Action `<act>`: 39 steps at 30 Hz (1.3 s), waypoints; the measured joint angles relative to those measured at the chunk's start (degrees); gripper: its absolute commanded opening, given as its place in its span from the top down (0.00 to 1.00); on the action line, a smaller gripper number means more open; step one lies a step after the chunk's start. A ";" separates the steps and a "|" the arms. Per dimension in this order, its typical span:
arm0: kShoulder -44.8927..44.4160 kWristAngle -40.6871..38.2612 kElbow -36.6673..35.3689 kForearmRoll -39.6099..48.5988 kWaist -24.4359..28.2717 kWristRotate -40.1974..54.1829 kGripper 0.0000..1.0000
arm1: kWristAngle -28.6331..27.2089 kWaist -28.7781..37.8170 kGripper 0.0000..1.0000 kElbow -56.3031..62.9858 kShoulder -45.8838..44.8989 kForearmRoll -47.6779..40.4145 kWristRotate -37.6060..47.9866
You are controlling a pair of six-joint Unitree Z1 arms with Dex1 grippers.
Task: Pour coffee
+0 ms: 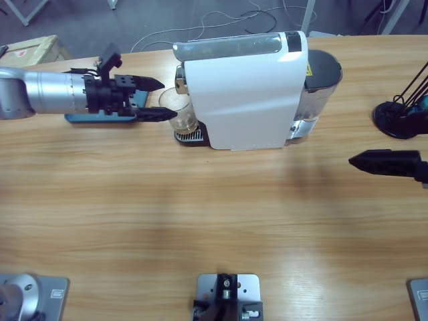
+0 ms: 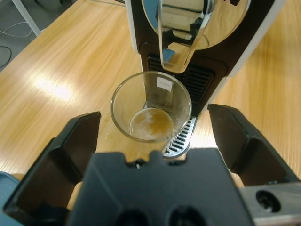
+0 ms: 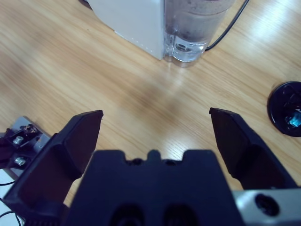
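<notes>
Fingers (image 2: 70, 150) of my left gripper (image 2: 153, 136) spread wide around the glass (image 2: 150, 106); coffee (image 2: 151, 123) poured, lifting remains.

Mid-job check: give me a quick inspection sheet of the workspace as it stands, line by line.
Surface: long wooden table, bare in front.
Job's things: clear glass on the drip grille under the spout of the white coffee machine; a thin layer of coffee in its bottom.
Clutter: dark blue tray under the left arm; black round base at the table's right end.
Grippers: left gripper open, jaws either side of the glass, not touching; right gripper open, holding nothing, over bare table.
Cables: black lead behind the machine; loose cables on the floor.
Surroundings: cardboard box on the floor.
</notes>
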 measured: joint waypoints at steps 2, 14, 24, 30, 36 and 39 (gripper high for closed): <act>0.42 0.04 -0.51 0.00 -0.16 0.00 0.02 | 0.00 0.00 0.00 0.00 0.33 0.00 0.00; 2.20 1.51 -3.04 -0.01 -2.51 0.00 0.02 | 0.13 0.00 0.00 0.14 0.38 -0.77 0.00; 2.20 3.55 -2.96 -0.02 -2.64 0.00 0.02 | 0.15 0.00 0.00 0.21 0.39 -1.02 0.34; 2.89 4.46 -2.96 -0.02 -2.99 0.00 0.02 | 0.15 0.00 0.00 0.38 0.39 -1.24 0.49; 3.53 5.00 -2.98 -0.02 -3.63 0.00 0.35 | 0.15 0.00 0.00 0.38 0.54 -1.87 0.49; 3.55 5.71 -2.99 -0.02 -3.65 0.00 0.71 | 0.15 0.00 0.00 0.38 0.75 -1.97 0.49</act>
